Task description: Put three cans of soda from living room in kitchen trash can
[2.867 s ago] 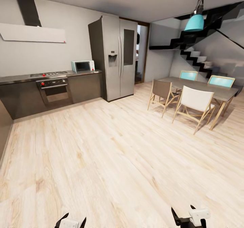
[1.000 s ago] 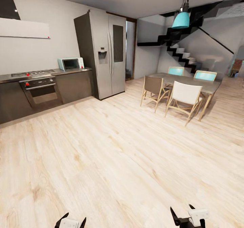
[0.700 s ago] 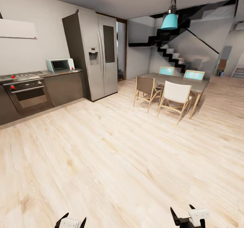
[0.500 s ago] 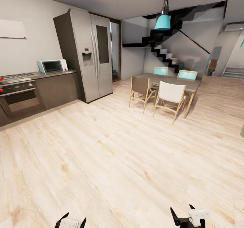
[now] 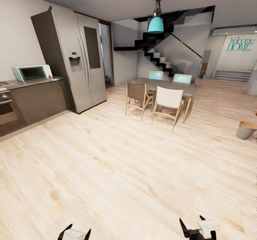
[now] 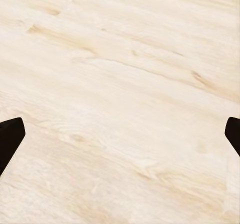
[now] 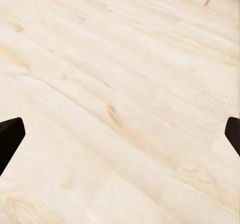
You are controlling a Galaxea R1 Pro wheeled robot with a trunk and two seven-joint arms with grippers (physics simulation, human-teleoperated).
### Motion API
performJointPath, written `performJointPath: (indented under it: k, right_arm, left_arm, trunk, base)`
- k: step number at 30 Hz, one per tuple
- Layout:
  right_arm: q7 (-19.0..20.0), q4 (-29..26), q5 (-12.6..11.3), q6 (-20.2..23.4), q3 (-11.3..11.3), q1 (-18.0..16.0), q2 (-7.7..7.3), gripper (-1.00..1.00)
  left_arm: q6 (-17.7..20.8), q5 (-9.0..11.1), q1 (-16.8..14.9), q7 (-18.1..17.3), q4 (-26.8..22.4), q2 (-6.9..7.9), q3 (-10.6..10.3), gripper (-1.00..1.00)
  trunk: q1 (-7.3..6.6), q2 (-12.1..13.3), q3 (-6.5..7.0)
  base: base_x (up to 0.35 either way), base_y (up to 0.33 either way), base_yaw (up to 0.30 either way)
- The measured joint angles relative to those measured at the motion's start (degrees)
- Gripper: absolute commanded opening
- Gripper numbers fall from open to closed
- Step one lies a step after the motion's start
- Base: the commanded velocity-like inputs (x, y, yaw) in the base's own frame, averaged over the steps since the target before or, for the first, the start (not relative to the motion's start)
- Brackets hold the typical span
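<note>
We see the trash can [image 5: 246, 130] standing on the wood floor [image 5: 117, 168] right of the dining table [image 5: 167, 86], tapered, pale grey outside, brown inside. "Welcome HOME" [image 5: 240, 44] reads in teal beyond the table. Our left gripper [image 6: 120, 134] and right gripper [image 7: 120, 134] are spread, holding nothing.

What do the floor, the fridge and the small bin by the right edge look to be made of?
Floor: pale wood planks, matte, with visible grain and knots. Fridge: brushed steel, judging by its grey sheen. Tash can: smooth grey-white outside, brownish inside; plastic or metal, hard to tell.
</note>
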Motion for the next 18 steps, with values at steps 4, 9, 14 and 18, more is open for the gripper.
performJointPath:
  k: [4,9,14,18]
  right_arm:
    - [0.00,0.00,0.00,0.00,0.00,0.00,0.00,1.00]
    - [0.00,0.00,0.00,0.05,0.00,0.00,0.00,1.00]
    - [-0.03,0.00,-0.06,0.08,-0.03,0.00,0.00,1.00]
    - [-0.07,0.00,-0.08,0.15,-0.07,0.00,0.00,1.00]
  left_arm:
    - [0.00,-0.05,-0.01,0.02,0.01,-0.01,0.00,1.00]
    - [0.01,-0.19,-0.05,0.01,0.06,-0.02,0.00,1.00]
    - [0.05,-0.26,-0.07,0.01,0.11,-0.02,0.00,1.00]
    - [0.06,-0.25,-0.08,-0.01,0.19,-0.02,0.01,1.00]
  trunk:
    - [0.00,0.00,0.07]
    - [0.00,0.00,0.08]
    - [0.00,0.00,-0.12]
    - [0.00,0.00,-0.38]
  base:
    - [0.260,0.215,-0.252]
    - [0.260,0.215,-0.248]
    - [0.260,0.215,-0.192]
    - [0.260,0.215,-0.160]
